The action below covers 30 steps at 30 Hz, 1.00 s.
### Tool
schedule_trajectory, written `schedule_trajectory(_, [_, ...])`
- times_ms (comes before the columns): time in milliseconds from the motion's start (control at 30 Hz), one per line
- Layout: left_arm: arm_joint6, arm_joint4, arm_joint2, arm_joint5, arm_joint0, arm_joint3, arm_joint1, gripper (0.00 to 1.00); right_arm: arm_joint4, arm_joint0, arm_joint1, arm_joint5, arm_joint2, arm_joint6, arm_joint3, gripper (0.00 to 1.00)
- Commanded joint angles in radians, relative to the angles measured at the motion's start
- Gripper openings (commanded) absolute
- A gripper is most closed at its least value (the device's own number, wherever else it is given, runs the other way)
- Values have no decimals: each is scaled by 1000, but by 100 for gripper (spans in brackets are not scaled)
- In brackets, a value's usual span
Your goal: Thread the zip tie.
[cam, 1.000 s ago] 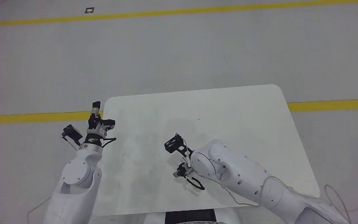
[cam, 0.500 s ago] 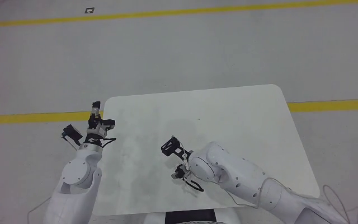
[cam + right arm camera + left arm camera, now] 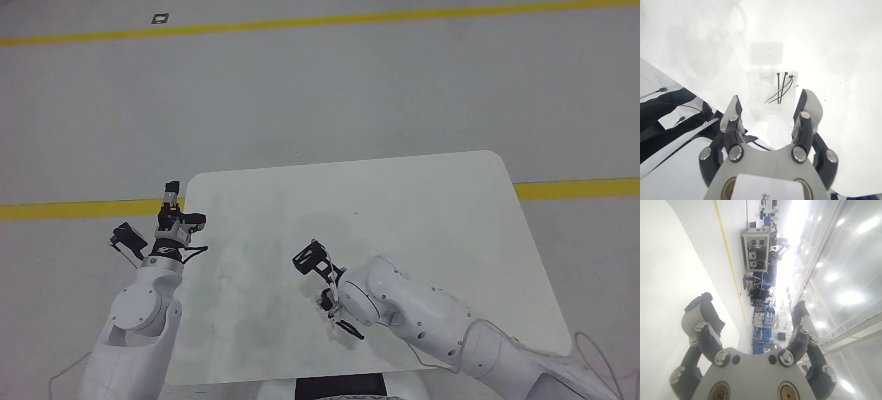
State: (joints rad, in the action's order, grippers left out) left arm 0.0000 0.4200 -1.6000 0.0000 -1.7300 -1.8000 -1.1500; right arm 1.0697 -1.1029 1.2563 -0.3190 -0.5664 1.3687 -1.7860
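Holds nothing in the right gripper (image 3: pixel 770 96), fingers spread wide over the table (image 3: pixel 420 200). Finds a few black zip ties (image 3: pixel 778 89) dead ahead, loose in a clear tray (image 3: pixel 757 85) just past the fingertips and roughly centred between them. Lie with long axes running away from the gripper, heads at the far end, tails nearer, crossing one another toward the tails. Puts the closing line of the fingers across the ties' length, which probably suits a pinch on one strap, though the crossing risks taking two at once. Has the left gripper (image 3: pixel 753 302) well apart at the table's left edge, also wide and empty, pointed out at the room. Makes the right arm clearly the nearer for the pickup. Likely calls for a short advance and descent onto a single tie.
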Motion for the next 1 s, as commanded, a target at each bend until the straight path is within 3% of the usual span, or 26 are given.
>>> schedule_trajectory(0, [0,0,0,0,0,0,0,100,10,-4,2,-1,0,-2,4,13])
schedule_trajectory(967, [0,0,0,0,0,0,0,100,37,-16,49,27,-4,-59,151,13])
